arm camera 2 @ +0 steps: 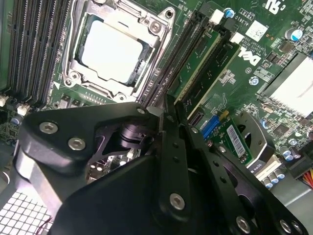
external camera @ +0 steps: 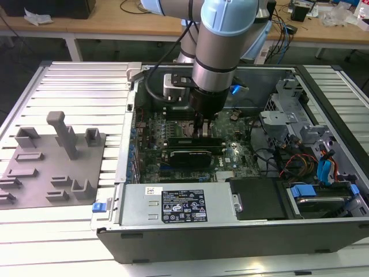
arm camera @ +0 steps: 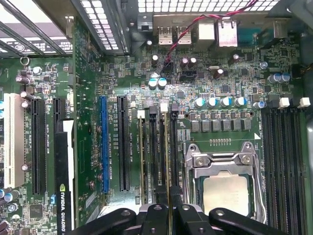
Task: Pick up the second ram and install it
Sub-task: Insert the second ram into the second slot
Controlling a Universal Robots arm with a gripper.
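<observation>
Black fingers of the gripper (arm camera: 170,216) reach low into the open case (external camera: 323,98), over the middle of the motherboard (arm camera: 205,83). Pinched almost together in the first wrist view, with only a thin edge-on strip between them: by the look of it, clamped on the second ram (arm camera: 169,161). Runs from the fingertips along the second memory slot from the CPU socket (arm camera: 222,183), with its far end close to the white end clips (arm camera: 164,107). Cannot tell from these views whether already down in the slot or just resting on its top.

To do this step well:
- Line the strip up with the slot along its whole length before adding any force. A skew at either end is likely to jam it.
- Press straight down toward the board, never sideways. Too thin a board to take bending.
- Grip near the middle of the long edge, so that both ends go down evenly.
- Make sure the end clips stand open, clear of the strip's corners.
- Mind the socket's metal frame on one side, and the other thin strip (arm camera: 142,156) standing a few slots away on the other.
- Stay well clear of the graphics card (arm camera: 63,186) toward the board's far edge.
</observation>
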